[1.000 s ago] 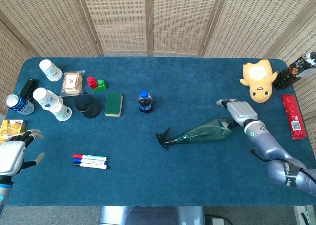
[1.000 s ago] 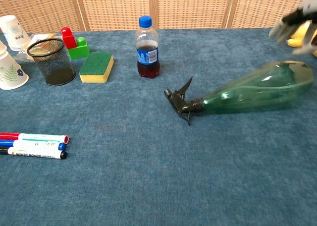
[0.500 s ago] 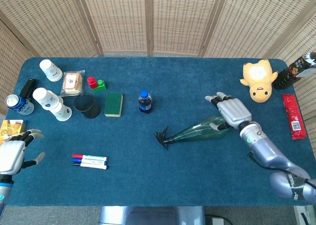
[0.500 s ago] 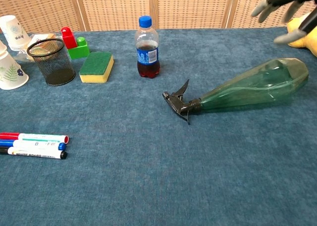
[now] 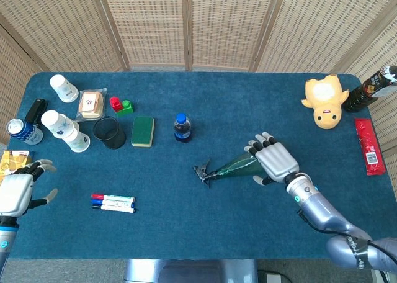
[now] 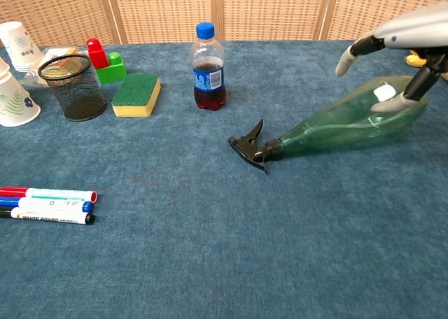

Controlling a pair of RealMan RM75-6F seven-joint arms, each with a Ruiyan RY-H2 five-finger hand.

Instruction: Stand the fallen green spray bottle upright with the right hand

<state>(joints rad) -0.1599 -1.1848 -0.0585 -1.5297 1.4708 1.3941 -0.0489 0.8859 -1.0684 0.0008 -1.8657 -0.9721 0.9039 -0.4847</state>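
Moved in over the spray bottle (image 5: 232,167), the right hand (image 5: 273,161) now hovers spread above its body, not yet gripping.

The robot's right hand (image 5: 273,161) has a pale silver-grey, boxy back plate and slim black fingers (image 5: 254,147) ending in pale grey tips. Its wrist is a short metallic cylinder with a small teal ring mark, joined to a rounded, glossy blue-grey forearm (image 5: 322,211). A thin black cable loops beside the forearm. The left hand (image 5: 15,192) is whitish-silver with short, pale-tipped dark fingers, on a grey wrist marked with a blue dot.
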